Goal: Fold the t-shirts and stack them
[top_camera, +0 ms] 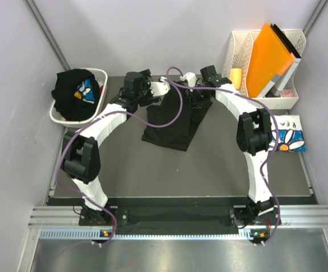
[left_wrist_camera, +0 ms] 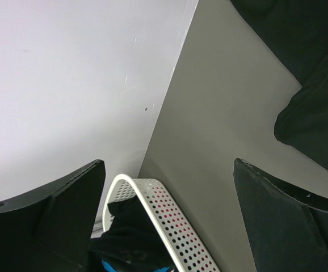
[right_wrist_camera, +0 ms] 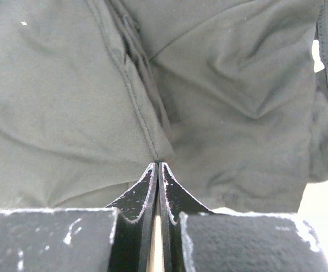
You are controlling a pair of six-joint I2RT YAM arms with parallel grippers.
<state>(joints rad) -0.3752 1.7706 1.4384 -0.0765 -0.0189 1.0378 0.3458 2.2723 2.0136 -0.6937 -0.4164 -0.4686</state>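
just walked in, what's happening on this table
The right arm has its jaws pinched shut on a black t-shirt at the far middle of the table. The left arm has its jaws wide open, empty, near the white basket, which holds another black tee. A folded white tee lies at right.

This is a robotics lab test cell, not anyone's home. Two white robot arms (top_camera: 90, 147) are bolted to a metal rail (top_camera: 181, 214) at the edge of a grey table (top_camera: 209, 170), with purple cables (top_camera: 174, 69) looping along them. Blank walls (top_camera: 16, 124) box it in. A laundry basket (top_camera: 101, 72), a black t-shirt (top_camera: 169, 122) and a file rack (top_camera: 236, 48) sit there like staged props.
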